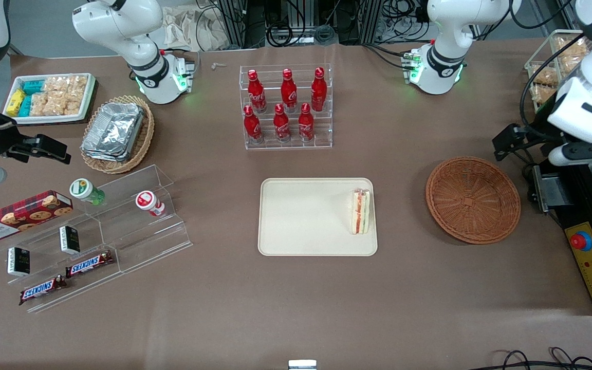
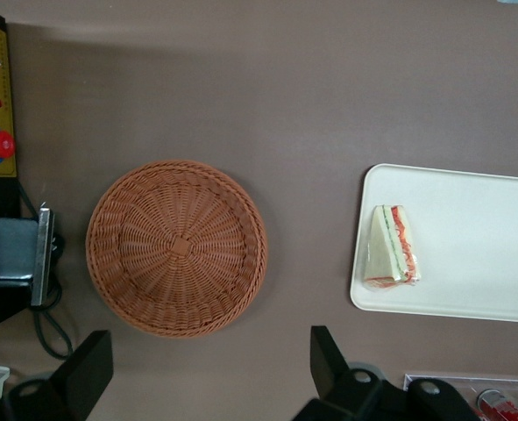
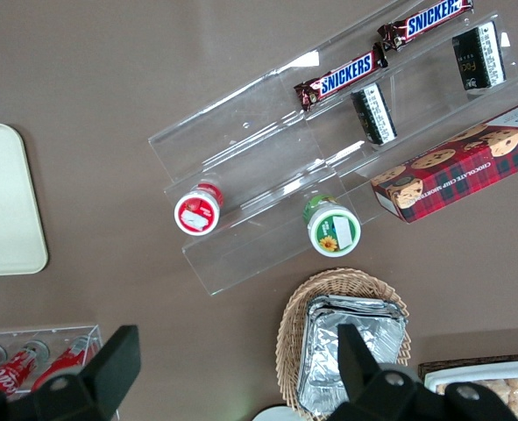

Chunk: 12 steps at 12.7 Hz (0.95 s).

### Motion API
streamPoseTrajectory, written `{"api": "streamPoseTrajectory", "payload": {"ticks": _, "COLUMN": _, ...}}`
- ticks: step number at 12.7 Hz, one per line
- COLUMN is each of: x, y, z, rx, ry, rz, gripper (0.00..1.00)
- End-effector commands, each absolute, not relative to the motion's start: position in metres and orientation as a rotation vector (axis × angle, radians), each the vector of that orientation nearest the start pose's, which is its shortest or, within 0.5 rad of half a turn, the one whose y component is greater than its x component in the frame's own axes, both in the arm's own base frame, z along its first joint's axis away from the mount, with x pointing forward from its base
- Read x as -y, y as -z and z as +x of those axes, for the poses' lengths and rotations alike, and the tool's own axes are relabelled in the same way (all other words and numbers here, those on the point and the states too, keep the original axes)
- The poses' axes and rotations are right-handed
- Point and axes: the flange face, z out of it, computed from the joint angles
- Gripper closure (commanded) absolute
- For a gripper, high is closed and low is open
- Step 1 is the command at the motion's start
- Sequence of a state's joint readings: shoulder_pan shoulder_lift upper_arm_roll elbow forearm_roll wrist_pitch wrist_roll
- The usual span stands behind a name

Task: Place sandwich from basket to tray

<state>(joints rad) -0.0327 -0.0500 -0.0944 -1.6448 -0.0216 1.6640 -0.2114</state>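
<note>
Brown tabletop (image 1: 296,298) fills your front view from edge to edge. At frame centre you have the tray (image 1: 301,216), lying flat, with the sandwich (image 1: 360,211) resting on it against its right-hand edge, filling stripes facing up. The basket (image 1: 473,199) sits right of centre, apart from the tray, and holds nothing.

Your left gripper (image 2: 210,377) is raised at the working arm's end of the table. In the left wrist view its two fingers (image 2: 327,355) stand spread wide apart with nothing between them, and basket (image 2: 176,247) and sandwich (image 2: 392,247) both show clear of them, the sandwich on the tray (image 2: 486,254) near the middle of one edge.

Upper centre of the front view, a clear rack (image 1: 285,105) carries six red bottles. Upper left, you have a white tray of snack packets (image 1: 49,97) and, beside it, a paler basket with foil containers (image 1: 117,132). Lower left, a clear stepped stand (image 1: 116,241) holds two small cups, dark packets and two Snickers bars (image 1: 67,277), with a tartan cookie box (image 1: 18,215) at its end. A yellow control box with a red button (image 1: 591,262) occupies the right edge.
</note>
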Motion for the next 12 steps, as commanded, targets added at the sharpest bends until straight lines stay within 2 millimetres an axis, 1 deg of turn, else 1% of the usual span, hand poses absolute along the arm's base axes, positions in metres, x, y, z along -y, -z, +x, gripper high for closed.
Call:
{"api": "streamPoseTrajectory", "payload": {"ticks": 1, "x": 0.0734, "y": -0.6285, "z": 0.5371, "rx": 0.127, "ry": 0.092, "rz": -3.180, "gripper": 0.00}}
{"api": "streamPoseTrajectory", "payload": {"ticks": 2, "x": 0.0735, "y": -0.6360, "z": 0.5382, "rx": 0.124, "ry": 0.114, "rz": -3.182, "gripper": 0.00}}
{"api": "streamPoseTrajectory", "payload": {"ticks": 6, "x": 0.0772, "y": -0.6301, "z": 0.5385, "rx": 0.060, "ry": 0.067, "rz": -3.178, "gripper": 0.00}}
{"api": "streamPoseTrajectory", "payload": {"ticks": 9, "x": 0.0752, "y": -0.6316, "z": 0.5326, "rx": 0.061, "ry": 0.024, "rz": -3.175, "gripper": 0.00}}
{"api": "streamPoseTrajectory", "payload": {"ticks": 12, "x": 0.0753, "y": -0.6348, "z": 0.5328, "rx": 0.064, "ry": 0.028, "rz": -3.176, "gripper": 0.00}}
